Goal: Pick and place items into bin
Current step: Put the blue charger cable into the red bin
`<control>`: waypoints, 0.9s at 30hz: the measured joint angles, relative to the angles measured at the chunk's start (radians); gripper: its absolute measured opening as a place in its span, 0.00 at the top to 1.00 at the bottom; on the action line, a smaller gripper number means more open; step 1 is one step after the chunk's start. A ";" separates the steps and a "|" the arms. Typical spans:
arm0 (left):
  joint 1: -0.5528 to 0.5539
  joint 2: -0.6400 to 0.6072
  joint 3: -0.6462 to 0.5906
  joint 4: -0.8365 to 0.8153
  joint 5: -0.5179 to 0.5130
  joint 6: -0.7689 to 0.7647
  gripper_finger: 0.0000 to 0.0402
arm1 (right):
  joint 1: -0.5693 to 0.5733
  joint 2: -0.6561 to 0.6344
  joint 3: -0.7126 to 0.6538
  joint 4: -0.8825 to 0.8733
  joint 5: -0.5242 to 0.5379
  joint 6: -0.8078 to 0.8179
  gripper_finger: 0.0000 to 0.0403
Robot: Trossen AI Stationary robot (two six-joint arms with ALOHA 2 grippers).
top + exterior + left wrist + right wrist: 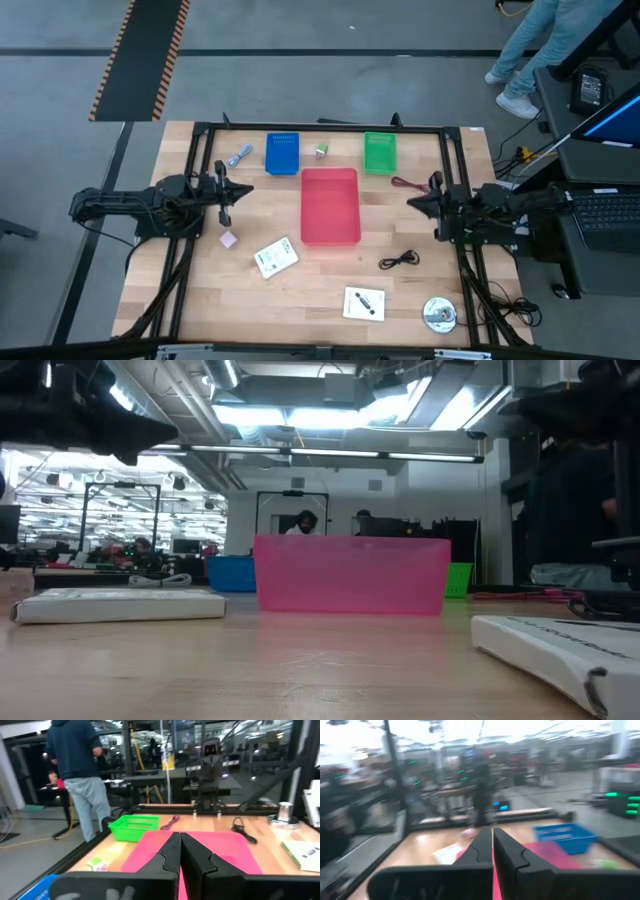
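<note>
- The pink bin point(330, 206) stands in the middle of the wooden table point(250, 310); nothing shows inside it from above.
- The items lie scattered around it. A white-green packet point(276, 257) lies tilted just near-left of the bin; green print shows on it, but no word can be read.
- A pink block point(228, 240) sits left of the packet, near the left arm.
- A black coiled cable point(399, 260) lies near-right of the bin.
- A white card with black part point(364, 302) lies at the near edge; no writing on it can be made out.
- A silver disc point(439, 314) rests just right of the card, in the near right corner.
- A reddish cable point(405, 185) lies right of the bin, close to the right gripper.
- A blue-grey cable point(239, 156) lies at the far left, beside a blue tray point(282, 153).
- A small white-green object point(322, 151) sits between the blue tray and a green tray point(380, 152) at the far side.
- The left gripper point(226, 193) hovers left of the bin, its fingers point(172, 851) pressed together on nothing.
- The right gripper point(412, 203) hovers right of the bin, fingers point(482, 847) closed, empty.
- A person point(77, 770) stands beyond the table's far right corner.
</note>
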 joint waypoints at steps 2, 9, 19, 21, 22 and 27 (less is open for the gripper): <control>0.000 0.030 0.021 0.000 -0.009 -0.002 1.00 | 0.000 0.027 0.029 0.001 0.064 -0.046 1.00; 0.000 0.187 0.142 -0.049 -0.063 -0.060 0.99 | 0.000 0.154 0.094 -0.001 0.119 -0.085 1.00; 0.000 0.471 0.473 -0.492 -0.253 -0.293 0.99 | -0.001 0.288 0.133 -0.001 0.119 -0.091 1.00; 0.000 0.527 0.540 -0.574 -0.253 -0.333 0.99 | -0.001 0.299 0.133 -0.002 0.119 -0.092 1.00; 0.000 0.554 0.571 -0.611 -0.255 -0.345 0.99 | -0.001 0.304 0.133 -0.002 0.118 -0.094 1.00; 0.000 0.647 0.673 -0.752 -0.309 -0.349 0.99 | -0.001 0.313 0.133 -0.003 0.118 -0.144 1.00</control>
